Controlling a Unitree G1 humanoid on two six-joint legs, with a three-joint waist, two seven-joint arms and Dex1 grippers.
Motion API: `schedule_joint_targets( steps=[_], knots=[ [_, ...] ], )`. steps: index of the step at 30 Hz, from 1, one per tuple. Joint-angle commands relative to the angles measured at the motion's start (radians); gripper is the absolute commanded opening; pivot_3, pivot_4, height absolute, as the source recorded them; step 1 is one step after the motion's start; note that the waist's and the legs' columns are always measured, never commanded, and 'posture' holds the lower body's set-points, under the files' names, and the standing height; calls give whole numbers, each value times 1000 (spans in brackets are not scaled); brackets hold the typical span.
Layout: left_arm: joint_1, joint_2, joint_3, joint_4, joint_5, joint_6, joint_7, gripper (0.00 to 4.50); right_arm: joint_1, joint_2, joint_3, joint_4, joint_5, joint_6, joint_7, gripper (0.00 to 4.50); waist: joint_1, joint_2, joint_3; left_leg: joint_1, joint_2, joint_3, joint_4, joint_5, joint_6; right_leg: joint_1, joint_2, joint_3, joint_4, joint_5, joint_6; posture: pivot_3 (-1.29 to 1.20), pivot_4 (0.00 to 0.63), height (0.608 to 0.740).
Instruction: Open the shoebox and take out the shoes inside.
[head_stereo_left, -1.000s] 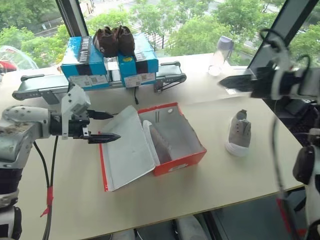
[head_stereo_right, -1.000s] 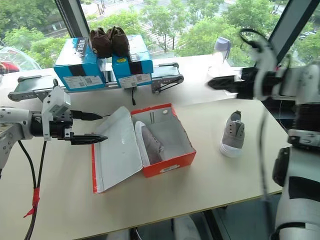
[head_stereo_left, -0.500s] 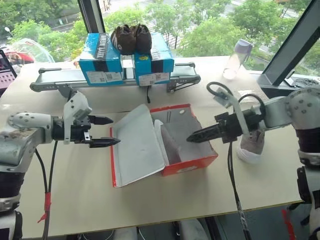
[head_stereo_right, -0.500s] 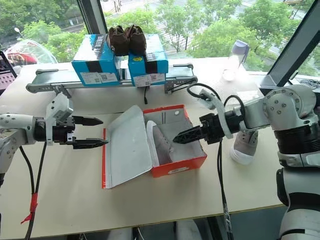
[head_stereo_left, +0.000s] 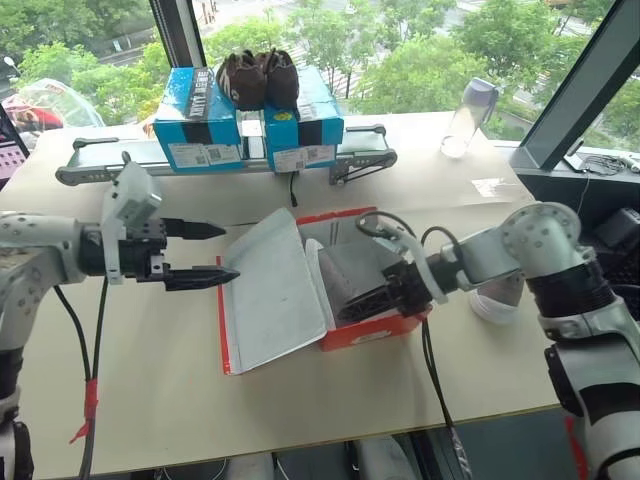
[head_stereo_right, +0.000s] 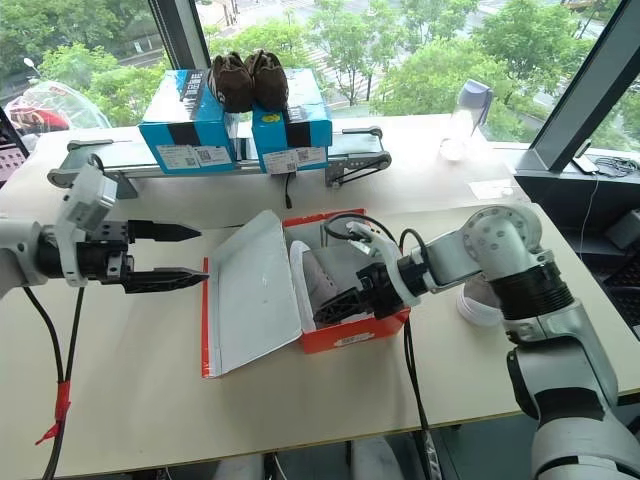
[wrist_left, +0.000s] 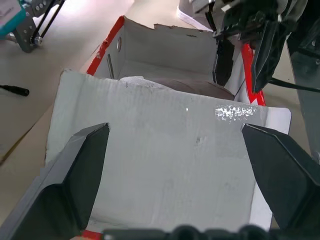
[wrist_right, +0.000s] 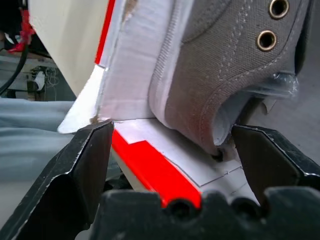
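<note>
The right gripper (head_stereo_right: 335, 307) has swung down into the open shoebox (head_stereo_right: 345, 325) — fingers spread around the remaining shoe (wrist_right: 220, 75), ready to grasp — while the left gripper (head_stereo_left: 215, 252) hovers open beside the lid.

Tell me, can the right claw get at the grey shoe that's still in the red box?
Probably yes. The shoebox lid lies folded flat, leaving the top free, and the open right claw is already down inside, its fingers either side of the shoe.
</note>
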Motion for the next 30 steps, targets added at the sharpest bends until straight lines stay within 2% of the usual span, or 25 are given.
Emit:
schedule_joint_targets(
  steps=[1, 6, 9, 20, 30],
  knots=[
    [-35, 29, 59, -45, -49, 17, 10, 4500, 5, 19, -15, 22, -81, 8, 18, 4456, -2, -2, -1, 0, 0, 0, 0, 0, 0, 0, 0, 0, 0, 0, 0, 0, 150, 740],
    [-52, 42, 70, -63, -76, 36, 27, 4500, 1, 77, -39, 51, -150, 8, 47, 4456, -9, -7, -5, 2, 0, -1, 1, 0, 0, 2, 0, 0, 0, 0, 1, 0, 150, 740],
    [-51, 50, 71, -58, -78, 34, 31, 4500, -2, 108, -58, 61, -174, 8, 64, 3804, -16, -8, -5, 5, 0, -1, 1, 0, 0, 5, 1, 0, 0, 0, 1, 0, 150, 740],
    [-60, 62, 72, -45, -75, 27, 38, 4500, -11, 147, -80, 66, -223, 8, 103, 35, -36, -8, -5, 8, 0, -1, 0, 0, 0, 7, 1, 0, 0, -1, 2, 0, 150, 740],
    [-53, 64, 76, -48, -76, 29, 50, 4500, -47, 165, -95, 43, -234, 8, 142, 35, -37, -8, -5, 9, 0, -1, -1, 0, 0, 7, 1, 1, 0, -2, 3, 0, 150, 740]
  ],
)
